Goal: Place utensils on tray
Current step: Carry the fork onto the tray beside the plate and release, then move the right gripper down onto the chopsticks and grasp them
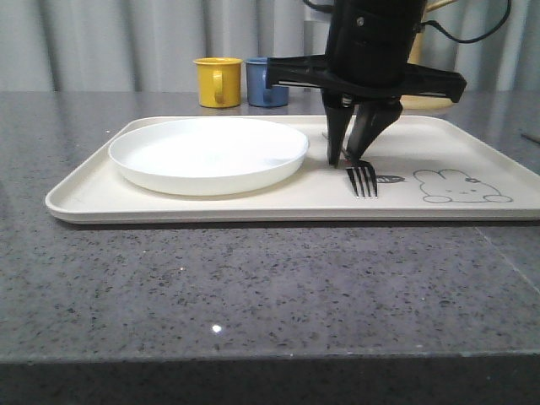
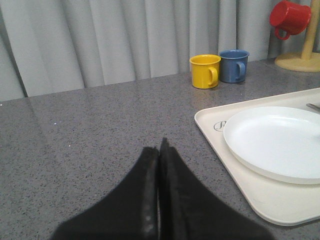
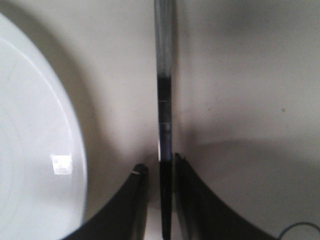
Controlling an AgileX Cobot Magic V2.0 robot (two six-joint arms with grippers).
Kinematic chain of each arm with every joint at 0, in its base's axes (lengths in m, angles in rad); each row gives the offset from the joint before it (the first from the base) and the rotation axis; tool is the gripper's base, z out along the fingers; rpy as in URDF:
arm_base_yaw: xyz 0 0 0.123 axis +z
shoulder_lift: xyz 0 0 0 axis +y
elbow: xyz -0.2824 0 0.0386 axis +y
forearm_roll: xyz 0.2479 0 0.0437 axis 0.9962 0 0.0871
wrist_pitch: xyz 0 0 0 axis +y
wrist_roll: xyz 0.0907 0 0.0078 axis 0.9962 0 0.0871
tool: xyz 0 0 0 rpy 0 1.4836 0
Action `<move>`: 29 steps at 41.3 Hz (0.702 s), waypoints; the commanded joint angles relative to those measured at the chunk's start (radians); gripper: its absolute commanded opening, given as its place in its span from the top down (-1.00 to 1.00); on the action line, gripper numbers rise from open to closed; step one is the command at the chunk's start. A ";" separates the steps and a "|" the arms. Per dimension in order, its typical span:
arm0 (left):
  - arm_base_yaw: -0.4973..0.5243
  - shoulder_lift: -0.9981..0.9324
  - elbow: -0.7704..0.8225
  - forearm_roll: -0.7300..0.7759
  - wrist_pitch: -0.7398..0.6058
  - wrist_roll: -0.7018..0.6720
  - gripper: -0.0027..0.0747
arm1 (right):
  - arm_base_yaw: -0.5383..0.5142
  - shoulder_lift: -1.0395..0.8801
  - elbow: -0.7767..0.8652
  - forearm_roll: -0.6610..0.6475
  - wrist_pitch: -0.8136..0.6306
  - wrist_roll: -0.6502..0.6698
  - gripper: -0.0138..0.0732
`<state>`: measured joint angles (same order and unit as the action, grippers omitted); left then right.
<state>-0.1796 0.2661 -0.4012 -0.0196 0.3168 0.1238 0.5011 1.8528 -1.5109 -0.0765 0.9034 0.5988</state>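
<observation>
Grey curtains backed a speckled counter. On the cream tray (image 1: 253,207), right of the white plate (image 1: 208,153), lay the fork (image 1: 363,179). The right gripper (image 1: 352,156) straddled its handle; thin, stiff, slick steel, probably best gripped mid-handle. The left gripper (image 2: 159,150) was pressed together.

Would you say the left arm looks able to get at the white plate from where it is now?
Probably yes. The left hand is shut above bare counter beside the tray, and nothing stands between it and the white plate. The right hand is busy at the fork on the plate's far side.
</observation>
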 commanded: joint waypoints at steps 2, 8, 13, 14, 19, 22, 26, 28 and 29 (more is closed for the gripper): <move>0.001 0.008 -0.028 -0.009 -0.085 -0.008 0.98 | -0.001 -0.075 -0.042 -0.012 -0.016 -0.002 -0.10; 0.001 0.008 -0.028 -0.009 -0.085 -0.008 0.98 | -0.003 -0.125 -0.043 -0.035 0.003 -0.003 -0.09; 0.001 0.008 -0.028 -0.009 -0.085 -0.008 0.98 | -0.012 -0.167 -0.042 -0.085 0.063 -0.034 -0.09; 0.001 0.008 -0.028 -0.009 -0.085 -0.008 0.98 | -0.017 -0.174 -0.042 -0.094 0.075 -0.048 -0.09; 0.001 0.008 -0.028 -0.009 -0.085 -0.008 0.98 | -0.061 -0.208 -0.040 -0.115 0.126 -0.093 -0.09; 0.001 0.008 -0.028 -0.009 -0.085 -0.008 0.98 | -0.103 -0.227 -0.038 -0.115 0.147 -0.140 -0.09; 0.001 0.008 -0.028 -0.009 -0.085 -0.008 0.98 | -0.176 -0.256 -0.025 -0.107 0.167 -0.205 -0.09; 0.001 0.008 -0.028 -0.009 -0.085 -0.008 0.98 | -0.213 -0.270 -0.016 -0.103 0.175 -0.230 -0.09; 0.001 0.008 -0.028 -0.009 -0.085 -0.008 0.98 | -0.238 -0.277 -0.008 -0.097 0.177 -0.245 -0.09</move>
<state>-0.1796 0.2661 -0.4012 -0.0196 0.3168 0.1238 0.3225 1.6457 -1.5098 -0.1563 1.0862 0.4106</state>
